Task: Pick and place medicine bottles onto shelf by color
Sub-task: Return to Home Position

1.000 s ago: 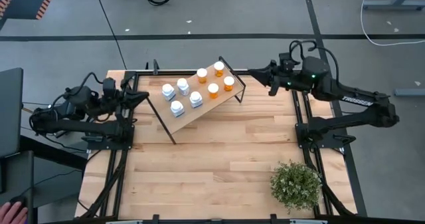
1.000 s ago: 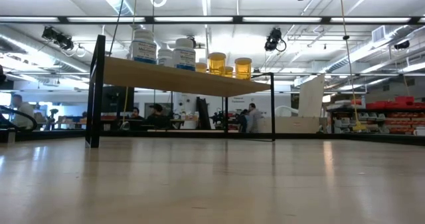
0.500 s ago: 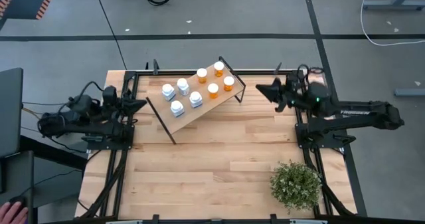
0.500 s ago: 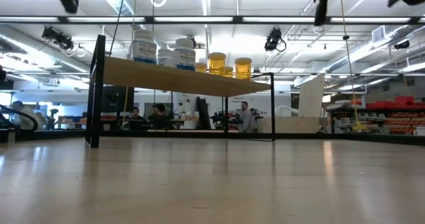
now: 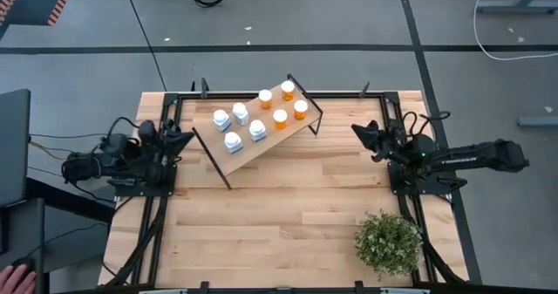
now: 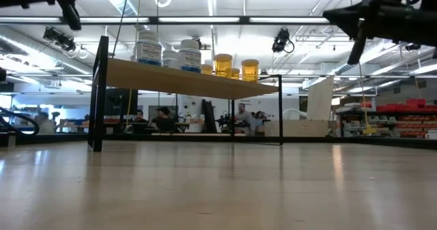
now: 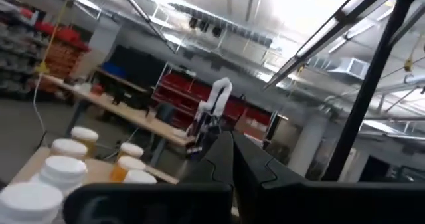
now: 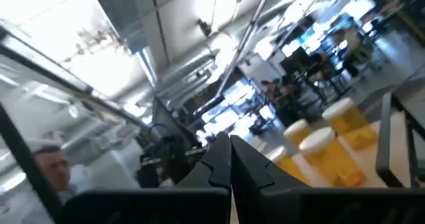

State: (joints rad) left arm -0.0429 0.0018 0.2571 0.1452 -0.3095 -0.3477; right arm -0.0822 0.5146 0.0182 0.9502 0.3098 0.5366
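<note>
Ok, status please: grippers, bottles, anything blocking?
Left gripper shut, right gripper shut, both clear of shelf. Four white bottles, four orange bottles on it, grouped by colour. Nothing in the way.

Both arms are folded high, left gripper and right gripper closed.

Overhead straight down, low view level across tabletop, both sharing shelf
</note>
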